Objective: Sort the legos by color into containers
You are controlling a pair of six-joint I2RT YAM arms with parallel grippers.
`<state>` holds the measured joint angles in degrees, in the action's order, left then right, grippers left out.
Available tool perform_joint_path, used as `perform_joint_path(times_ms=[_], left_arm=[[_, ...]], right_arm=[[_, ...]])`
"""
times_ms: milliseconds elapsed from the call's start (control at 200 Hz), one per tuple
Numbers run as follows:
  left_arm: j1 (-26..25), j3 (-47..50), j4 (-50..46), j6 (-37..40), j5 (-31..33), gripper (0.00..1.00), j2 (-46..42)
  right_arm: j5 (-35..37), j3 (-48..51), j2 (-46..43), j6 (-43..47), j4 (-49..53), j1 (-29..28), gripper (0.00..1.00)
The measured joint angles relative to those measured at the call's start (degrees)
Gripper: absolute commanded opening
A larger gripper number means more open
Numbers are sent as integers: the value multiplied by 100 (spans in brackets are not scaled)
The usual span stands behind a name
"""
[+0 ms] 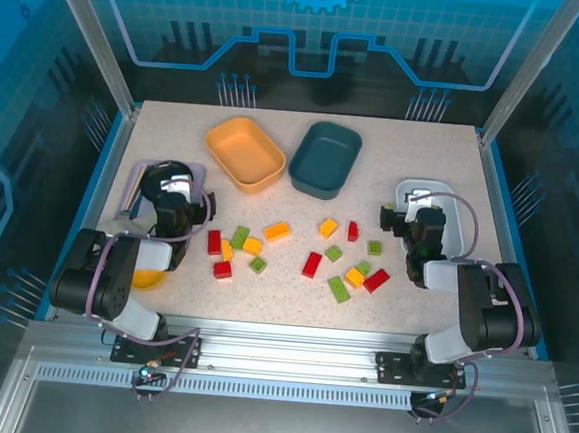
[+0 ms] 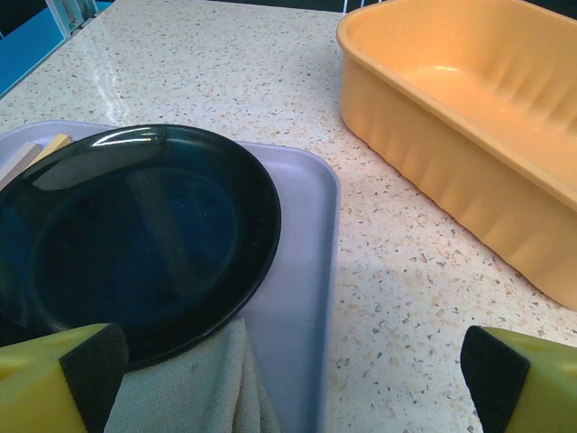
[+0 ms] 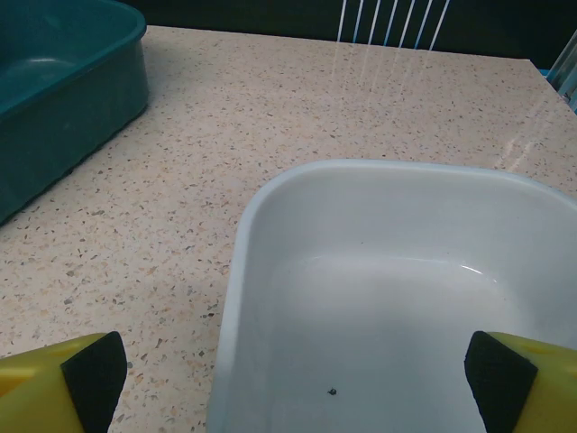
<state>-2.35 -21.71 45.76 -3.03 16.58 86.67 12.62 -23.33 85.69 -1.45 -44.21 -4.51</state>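
The legos lie scattered across the middle of the table: red ones (image 1: 312, 264), green ones (image 1: 339, 289) and orange-yellow ones (image 1: 277, 232). At the back stand the orange container (image 1: 244, 153) (image 2: 469, 117) and the dark teal container (image 1: 326, 159) (image 3: 54, 99), both empty. The white container (image 1: 410, 194) (image 3: 397, 298) sits at the right, partly under my right arm. My left gripper (image 1: 170, 183) (image 2: 293, 374) hangs open over a tray's right edge, left of the orange container. My right gripper (image 1: 417, 211) (image 3: 294, 383) is open above the white container's left rim. Neither holds anything.
A lavender tray (image 2: 302, 271) at the left carries a black plate (image 2: 126, 234), a folded grey-green cloth (image 2: 189, 388) and pale wooden sticks (image 2: 36, 153). A yellow bowl (image 1: 147, 278) peeks out under the left arm. Blue walls and metal posts frame the table.
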Motion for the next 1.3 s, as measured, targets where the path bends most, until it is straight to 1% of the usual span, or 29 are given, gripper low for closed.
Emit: perform_joint_path(times_ms=[1180,1230,1300], left_arm=[[0,0,-24,4,-15,99,-9],[-33,-105,-417,26,-4,99,-142],[-212,-450,-1167,76,160,99,-492]], right_arm=[[-4,0,-2,0,2,0,100],[-2,-66,-48,7,221,-9,100],[109,-476,-254,22,1172,-81,100]])
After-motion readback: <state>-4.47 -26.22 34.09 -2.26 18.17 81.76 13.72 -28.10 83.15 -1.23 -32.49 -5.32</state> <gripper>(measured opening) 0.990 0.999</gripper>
